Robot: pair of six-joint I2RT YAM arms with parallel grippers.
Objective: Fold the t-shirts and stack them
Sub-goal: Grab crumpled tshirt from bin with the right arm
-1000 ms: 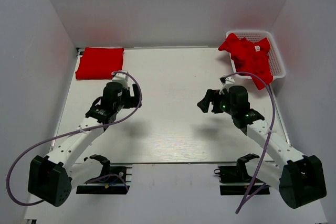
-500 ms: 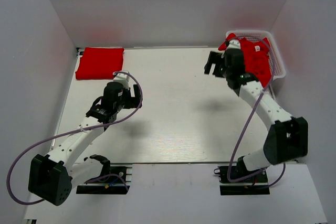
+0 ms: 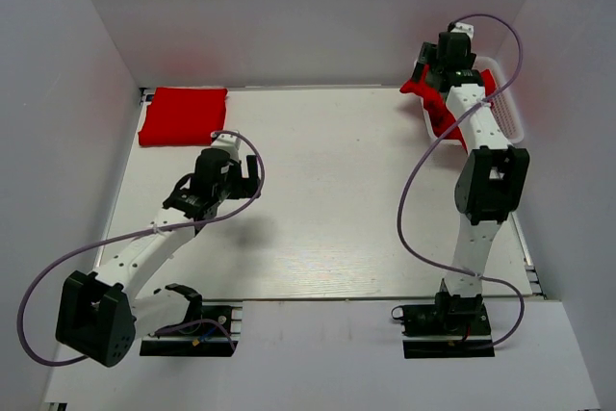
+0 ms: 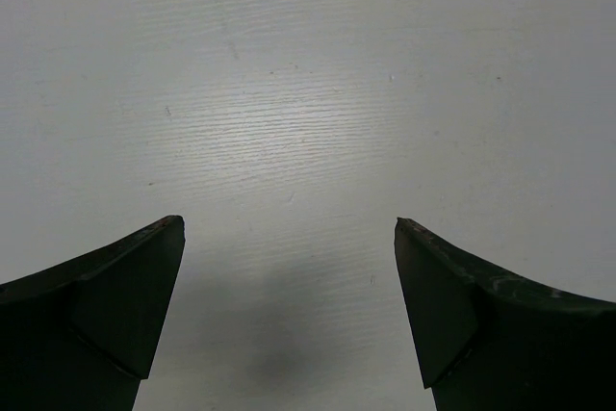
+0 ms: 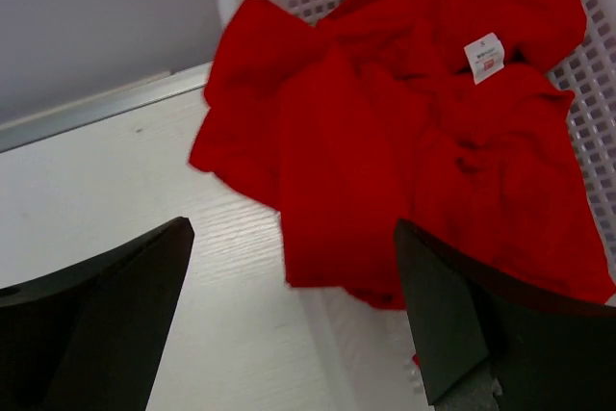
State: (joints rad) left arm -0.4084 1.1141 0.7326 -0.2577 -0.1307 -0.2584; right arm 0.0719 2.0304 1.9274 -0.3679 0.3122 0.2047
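One folded red t-shirt (image 3: 183,115) lies flat at the table's far left corner. A crumpled pile of red t-shirts (image 3: 435,103) fills the white lattice basket (image 3: 511,117) at the far right. In the right wrist view the pile (image 5: 404,132) hangs over the basket's near rim onto the table, and a white neck tag (image 5: 483,57) shows. My right gripper (image 3: 430,63) is open above the pile's hanging edge (image 5: 291,226) and holds nothing. My left gripper (image 3: 244,176) is open and empty over bare table (image 4: 289,222), below the folded shirt.
White walls close in the table on the left, back and right. The basket's lattice wall (image 5: 595,64) stands against the right wall. Purple cables loop from both arms.
My right arm has swung from the table's middle right out to the basket and now stretches over the pile. The left arm has barely moved.
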